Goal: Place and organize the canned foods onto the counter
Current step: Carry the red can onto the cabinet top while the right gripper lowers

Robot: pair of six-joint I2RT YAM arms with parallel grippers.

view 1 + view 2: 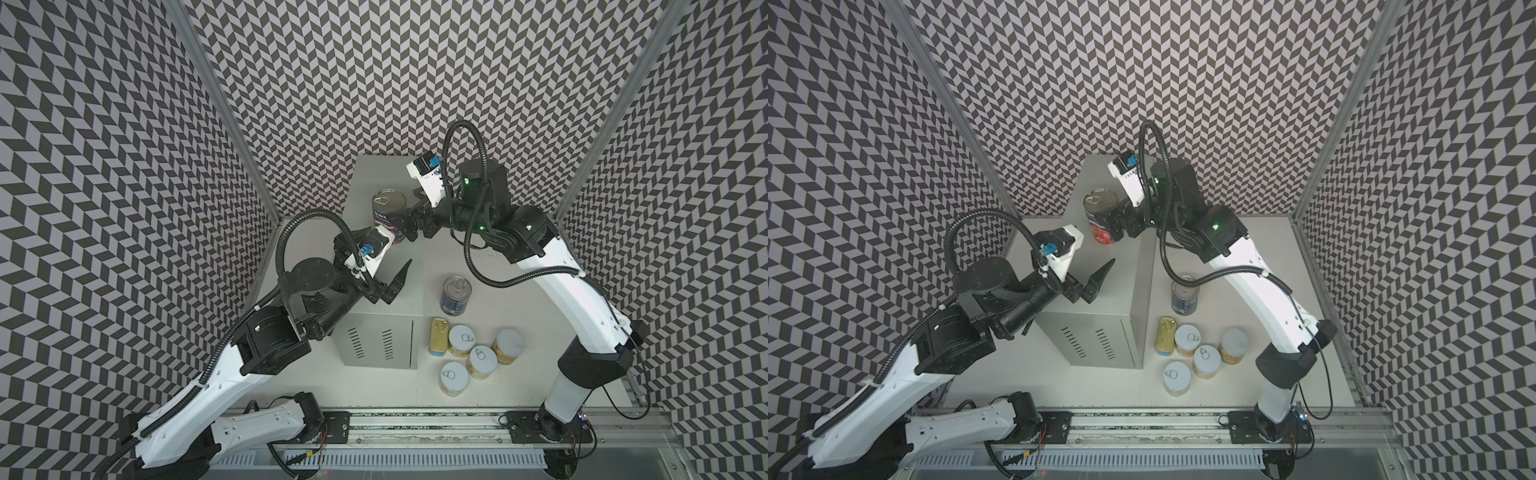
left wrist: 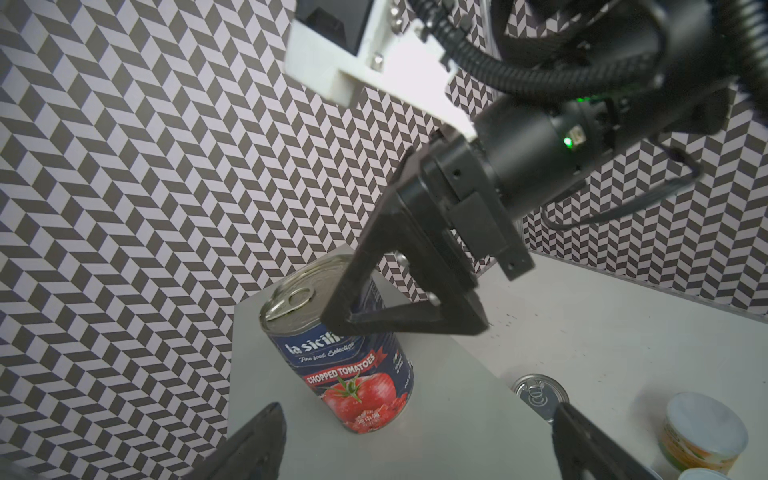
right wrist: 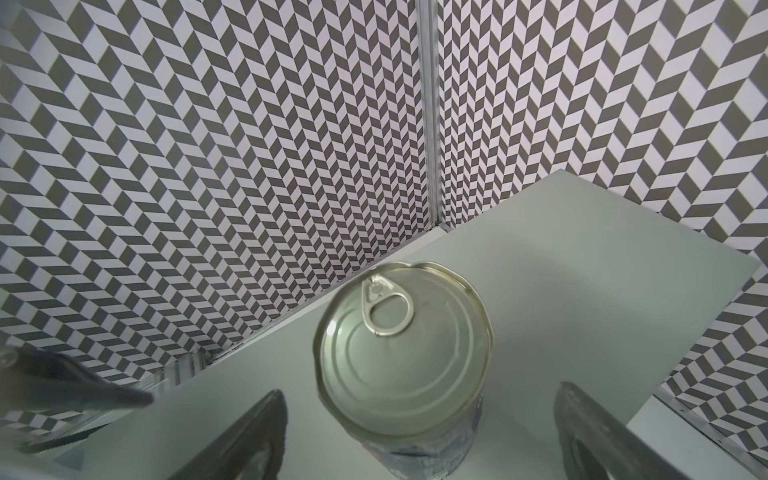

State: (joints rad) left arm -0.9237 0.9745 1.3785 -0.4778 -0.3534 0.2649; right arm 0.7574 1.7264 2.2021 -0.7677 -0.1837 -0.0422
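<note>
Right claw [image 3: 420,397], open, with the upright tomato can [image 3: 403,353] between its fingers on the counter [image 3: 582,270]: best withdrawn straight back, touching neither side

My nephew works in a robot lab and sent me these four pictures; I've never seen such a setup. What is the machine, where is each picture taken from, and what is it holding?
It is a robot with two jointed arms, each ending in a two-fingered tool. Two pictures look down from a paired overhead camera; the other two come from a small camera on each wrist, looking along the fingers. The tall grey box is the counter. One tomato can stands upright on it. The right tool straddles that can, fingers spread with gaps either side, gripping nothing. The left tool is open and empty too. On the white table beside the box stand a second blue can, a gold-topped rectangular tin and four short white-lidded cans.
</note>
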